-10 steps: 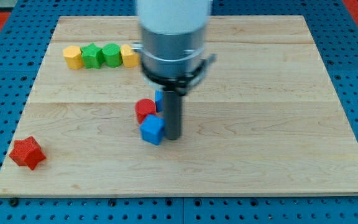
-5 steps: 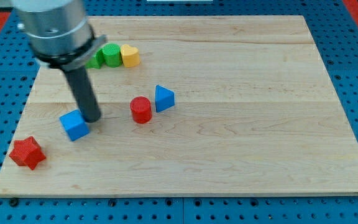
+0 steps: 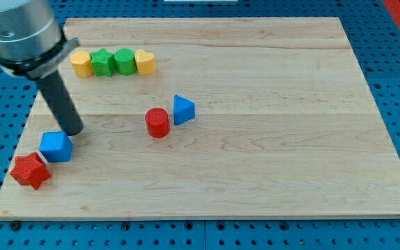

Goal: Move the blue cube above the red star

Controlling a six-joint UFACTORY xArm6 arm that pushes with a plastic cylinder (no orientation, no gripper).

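Camera view shows the blue cube (image 3: 55, 146) near the lower left of the wooden table (image 3: 269, 173), sitting just up and to the right of the red star (image 3: 30, 171), so close that the two look to be touching or nearly so. Judging by its look, the cube is a small, light, rigid block that should slide easily on the smooth wood and could spin if pushed off centre; it cannot be gripped here, so the place to press is the middle of a flat face, not a corner. The end effector is only a straight dark rod with nothing to open or close and it holds nothing; my tip (image 3: 74, 132) rests on the table at the cube's upper right edge, touching it or just beside it. To finish, the cube seems to need a small nudge toward the view's left so it sits directly over the star. Well apart from this, a red cylinder (image 3: 157, 123) and a blue triangle (image 3: 183, 110) sit near the middle, and a row of yellow and green blocks (image 3: 113, 62) lies toward the view's top.
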